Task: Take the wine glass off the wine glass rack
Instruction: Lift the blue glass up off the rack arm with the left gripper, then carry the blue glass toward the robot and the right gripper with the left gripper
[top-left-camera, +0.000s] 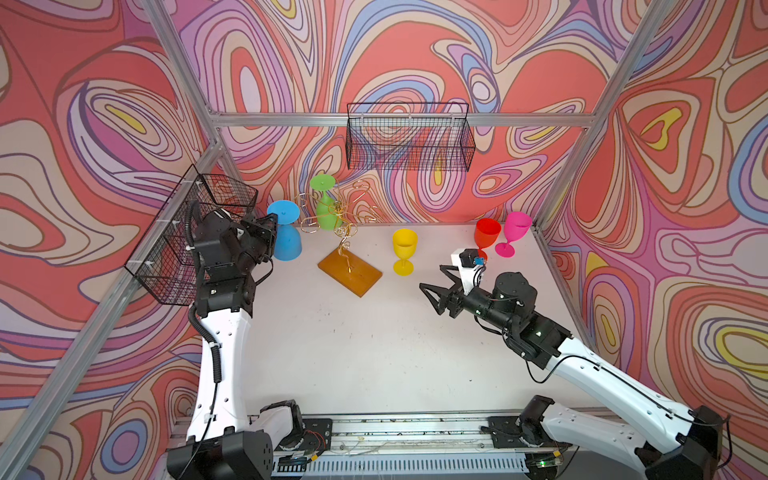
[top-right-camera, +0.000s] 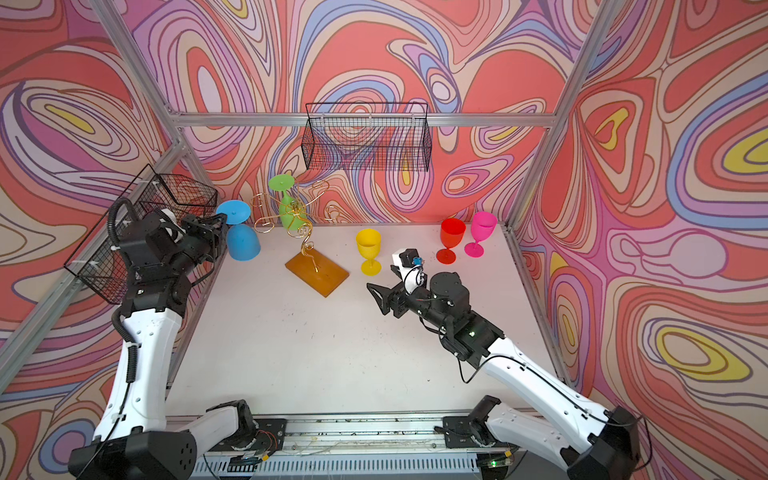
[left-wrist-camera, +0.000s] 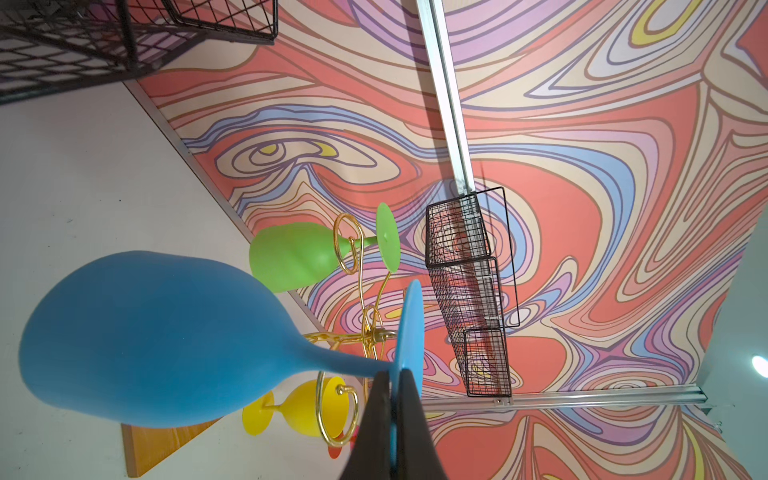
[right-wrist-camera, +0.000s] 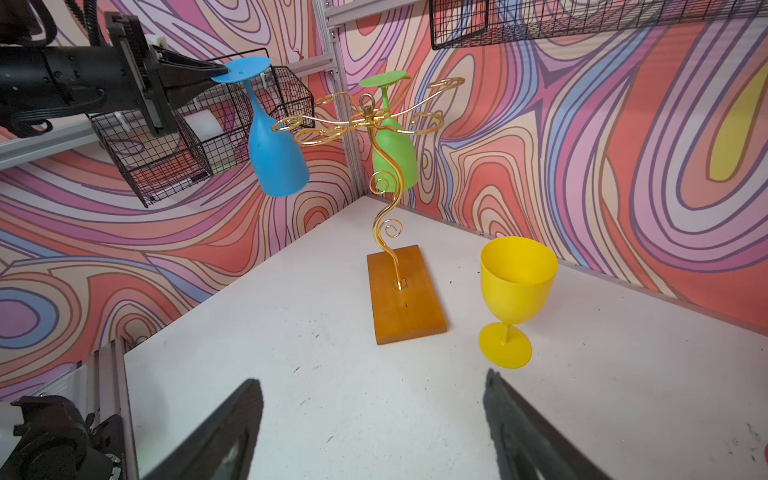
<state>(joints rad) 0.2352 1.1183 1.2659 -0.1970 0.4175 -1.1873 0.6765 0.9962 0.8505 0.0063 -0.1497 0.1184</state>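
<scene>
A scuffed white table (top-left-camera: 374, 353) sits inside swirl-patterned walls (top-left-camera: 415, 50) on an aluminium frame (top-left-camera: 291, 119). A back basket (top-left-camera: 409, 137) hangs at 12 o'clock and a side basket (top-left-camera: 174, 257) at 9.

The rack (top-left-camera: 351, 272) stands toward 11 o'clock on the table, with a green glass (top-left-camera: 326, 212) hanging bowl down from a far loop. The blue glass (top-left-camera: 286, 241) is in the air, bowl down, at the rack's 9 o'clock, just beside the outer loops. The left gripper (top-left-camera: 272, 220) pinches the edge of its foot. The right gripper (top-left-camera: 432, 277) hovers at 3 o'clock, spread wide and empty.

A yellow glass (top-left-camera: 404, 249) stands at the rack's 3 o'clock. A red glass (top-left-camera: 487, 232) and a pink glass (top-left-camera: 517, 226) stand toward 1 o'clock.

Only the left wrist view shows the fingers (left-wrist-camera: 374, 424) pressed on both faces of the blue foot. The right wrist view shows the rack side-on, with the blue stem to one side of the nearest loop.

Whether the blue bowl touches that loop cannot be told. In a top view the right wrist camera hides part of the red glass's foot. In the left wrist view the blue bowl covers part of the rack's base and part of the yellow glass.
</scene>
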